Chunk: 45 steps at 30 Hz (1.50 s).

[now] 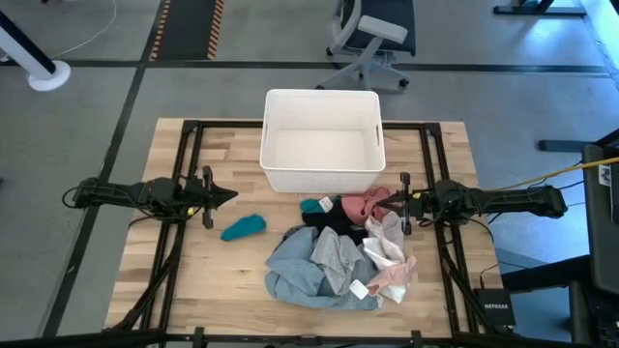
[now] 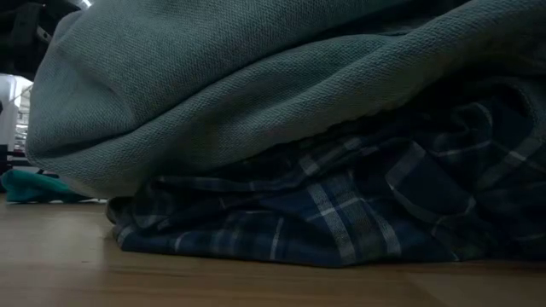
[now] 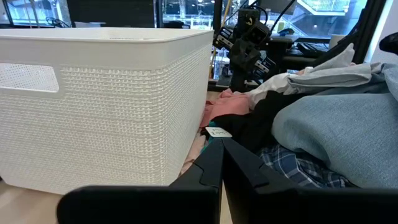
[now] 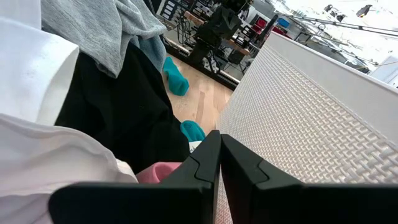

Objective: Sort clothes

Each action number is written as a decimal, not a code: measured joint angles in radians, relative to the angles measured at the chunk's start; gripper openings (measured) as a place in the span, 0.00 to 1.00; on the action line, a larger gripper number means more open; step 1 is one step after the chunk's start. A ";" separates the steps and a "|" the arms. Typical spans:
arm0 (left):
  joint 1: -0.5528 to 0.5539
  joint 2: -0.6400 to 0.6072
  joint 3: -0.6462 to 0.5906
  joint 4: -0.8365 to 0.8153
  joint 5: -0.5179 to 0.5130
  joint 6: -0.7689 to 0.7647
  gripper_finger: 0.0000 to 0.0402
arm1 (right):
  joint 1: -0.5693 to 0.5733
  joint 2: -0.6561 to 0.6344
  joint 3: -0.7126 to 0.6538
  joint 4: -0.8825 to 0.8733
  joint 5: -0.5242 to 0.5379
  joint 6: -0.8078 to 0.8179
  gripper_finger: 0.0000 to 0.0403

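Left gripper (image 1: 232,196) pinched closed on nothing, beside a teal piece (image 1: 243,227). Right gripper (image 1: 385,200) likewise clenched empty at the clothes (image 1: 334,256), heaped before the white bin (image 1: 322,177). "NETGEAR" box (image 1: 494,307) at the table's corner.

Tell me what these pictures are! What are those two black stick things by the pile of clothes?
Those are two robot arms at a wooden table. One picture looks down from above, one peeks from table height, and two come from cameras on the arms' wrists. The left gripper and the right gripper are pinchers, both shut and holding nothing. On the table sit an empty white bin and a clothes pile: a grey-blue shirt over a plaid shirt, plus black, pink and white pieces. One teal piece lies alone.
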 joint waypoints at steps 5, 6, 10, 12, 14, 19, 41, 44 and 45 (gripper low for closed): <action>0.000 0.000 0.000 0.003 0.000 0.000 0.00 | 0.000 0.000 0.000 0.000 0.000 0.000 0.07; 0.000 0.000 0.000 0.006 0.000 0.000 0.00 | 0.000 0.000 0.000 0.000 0.000 0.000 0.07; -0.001 0.000 -0.004 0.050 -0.001 -0.044 0.00 | 0.000 0.000 0.000 0.000 0.000 0.000 0.07; -0.001 0.000 -0.004 0.098 -0.001 -0.084 0.00 | 0.000 0.000 0.000 0.000 0.000 0.000 0.07; -0.001 0.000 -0.004 0.136 -0.001 -0.089 0.00 | 0.000 0.000 0.000 0.004 0.005 0.000 0.07; -0.001 0.000 -0.004 0.228 0.017 -0.048 0.00 | 0.000 0.000 0.000 0.008 0.037 0.014 0.07; -0.001 0.142 -0.001 0.582 0.090 0.233 0.00 | 0.000 0.005 0.141 0.048 -0.007 0.235 0.07; -0.001 0.156 -0.001 0.581 0.090 0.216 0.00 | 0.000 0.036 0.238 -0.029 -0.008 0.234 0.07; -0.001 0.158 -0.001 0.582 0.090 0.208 0.00 | 0.000 0.051 0.276 -0.068 -0.008 0.234 0.07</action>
